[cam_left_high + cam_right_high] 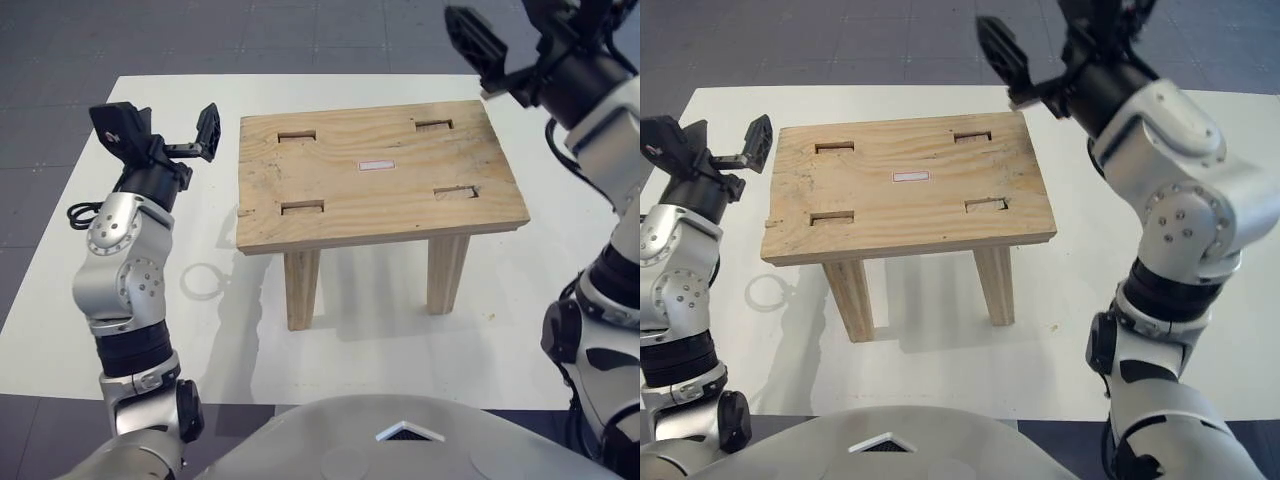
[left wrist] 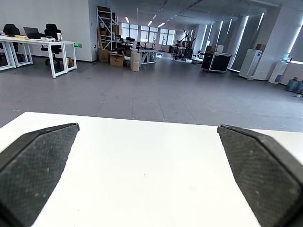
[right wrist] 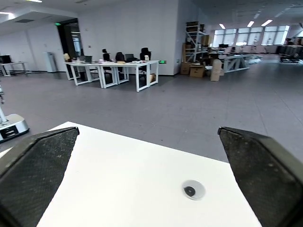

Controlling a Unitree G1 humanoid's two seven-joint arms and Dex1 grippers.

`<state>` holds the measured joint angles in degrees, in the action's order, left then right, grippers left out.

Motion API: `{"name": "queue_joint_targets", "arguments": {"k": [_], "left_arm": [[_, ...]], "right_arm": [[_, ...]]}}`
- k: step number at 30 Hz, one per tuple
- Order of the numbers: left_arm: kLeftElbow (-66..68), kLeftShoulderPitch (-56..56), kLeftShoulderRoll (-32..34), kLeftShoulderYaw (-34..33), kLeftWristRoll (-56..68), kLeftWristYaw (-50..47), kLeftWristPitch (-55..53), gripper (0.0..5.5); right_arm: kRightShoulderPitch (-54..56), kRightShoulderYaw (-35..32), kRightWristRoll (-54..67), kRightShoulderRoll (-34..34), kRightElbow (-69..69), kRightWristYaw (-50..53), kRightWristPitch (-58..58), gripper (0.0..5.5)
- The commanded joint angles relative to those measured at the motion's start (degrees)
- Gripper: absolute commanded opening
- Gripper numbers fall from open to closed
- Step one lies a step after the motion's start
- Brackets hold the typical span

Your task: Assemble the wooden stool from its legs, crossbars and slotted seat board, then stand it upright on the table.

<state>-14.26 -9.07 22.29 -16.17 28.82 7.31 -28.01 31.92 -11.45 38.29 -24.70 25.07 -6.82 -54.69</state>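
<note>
Stool (image 1: 375,170) stands upright on the table (image 1: 400,360); left jaws and right jaws open, empty, flanking it.

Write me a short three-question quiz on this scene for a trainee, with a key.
1. True or false: the stool lies on its side on the table.
2. How many slots show in the seat? A) two B) four C) six
3. Fill in: both arms' jaws are ____ and apart from the stool.

Key: 1 false, it stands upright on its legs. 2 B. 3 open.
</note>
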Motion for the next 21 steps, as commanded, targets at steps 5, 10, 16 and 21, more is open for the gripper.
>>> {"name": "queue_joint_targets", "arguments": {"k": [5, 10, 16, 21], "left_arm": [[16.35, -3.60, -5.27, 3.27, -8.38, 2.57, 15.42, 5.46], [26.13, -5.46, -7.27, 3.88, -11.28, 5.02, 24.25, 5.46], [30.84, -6.39, -7.50, 2.94, -11.42, 7.36, 28.16, 5.46], [31.28, -6.41, -7.76, 2.82, -11.37, 8.11, 29.27, 5.46]], "right_arm": [[-17.43, 3.71, -18.16, 5.19, -17.43, -2.12, 30.39, 5.49], [-20.39, 4.95, -25.63, 9.96, -33.18, -1.87, 49.07, 5.49], [-21.02, 5.10, -30.56, 10.80, -40.73, -1.14, 57.86, 5.49], [-20.86, 4.51, -30.90, 10.72, -42.04, -1.37, 59.13, 5.49]]}}
